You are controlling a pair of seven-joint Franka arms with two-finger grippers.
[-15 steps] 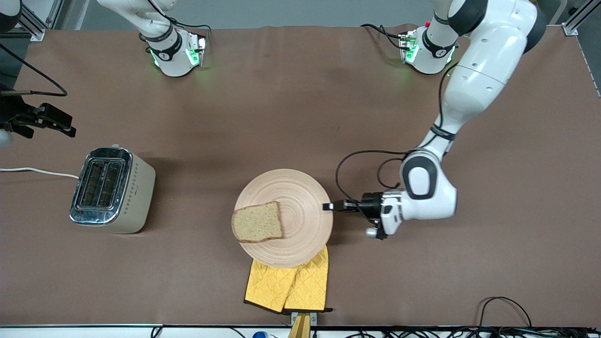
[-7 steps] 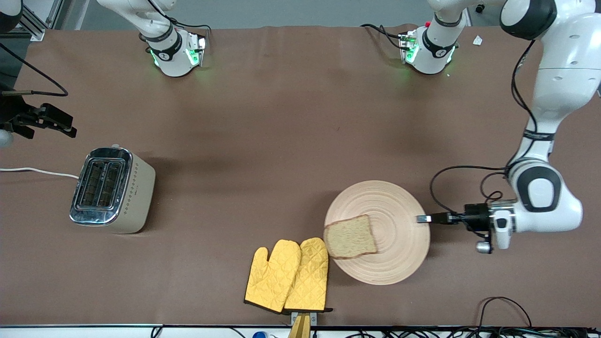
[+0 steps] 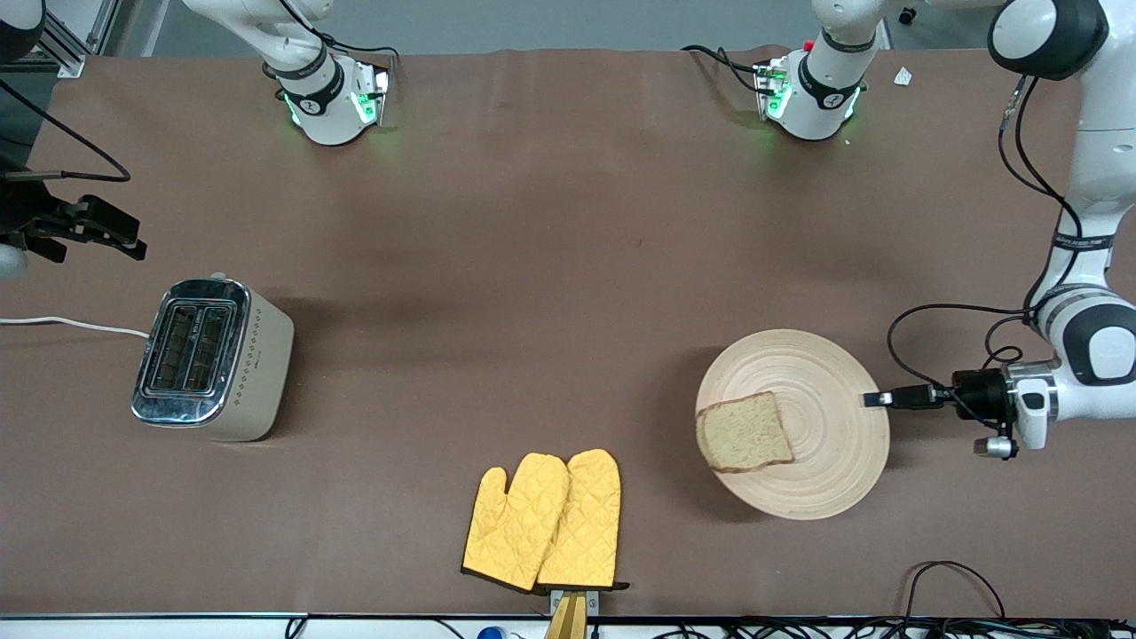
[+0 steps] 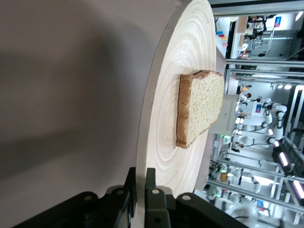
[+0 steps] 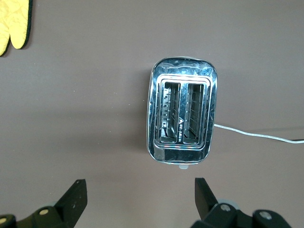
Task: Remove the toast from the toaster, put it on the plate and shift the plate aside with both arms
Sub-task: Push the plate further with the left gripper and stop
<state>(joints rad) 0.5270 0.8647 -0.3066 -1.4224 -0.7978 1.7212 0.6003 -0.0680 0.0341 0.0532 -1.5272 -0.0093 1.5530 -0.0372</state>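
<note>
A: So, the toast [image 3: 744, 432] is lying flat on the plate [image 3: 830, 390], on the part of it toward the right arm's end of the table, one edge close to the rim.

B: And the plate, where is it?

A: Toward the left arm's end of the table, in the half nearer the front camera. The left gripper [image 3: 877, 398] is clamped tight on its rim, on the edge facing the left arm's end. In the left wrist view you see the black fingers [image 4: 153, 190] pinching that pale rim [image 4: 147, 142], with the slice [image 4: 199, 108] farther in on the ringed wood.

B: Is the plate on the table or up in the air?

A: It looks lifted, with a dark shadow thrown on the brown tabletop [image 3: 568, 266] beside it, though I can't say for certain.

B: What about the other arm?

A: The right gripper [image 3: 98, 232] waits up at the right arm's end of the table, its fingers spread wide with nothing between them. Its wrist camera looks straight down on the toaster [image 5: 183, 116], both slots showing, with the two black fingers [image 5: 73, 199] apart at the edge of that picture.

B: Anything else on the table?

A: The toaster [image 3: 210, 358] stands near the right arm's end, its white cord [image 3: 71, 324] trailing off the edge. A pair of yellow oven mitts [image 3: 546, 521] lies side by side near the table's front edge, between toaster and plate, well apart from both.
</note>
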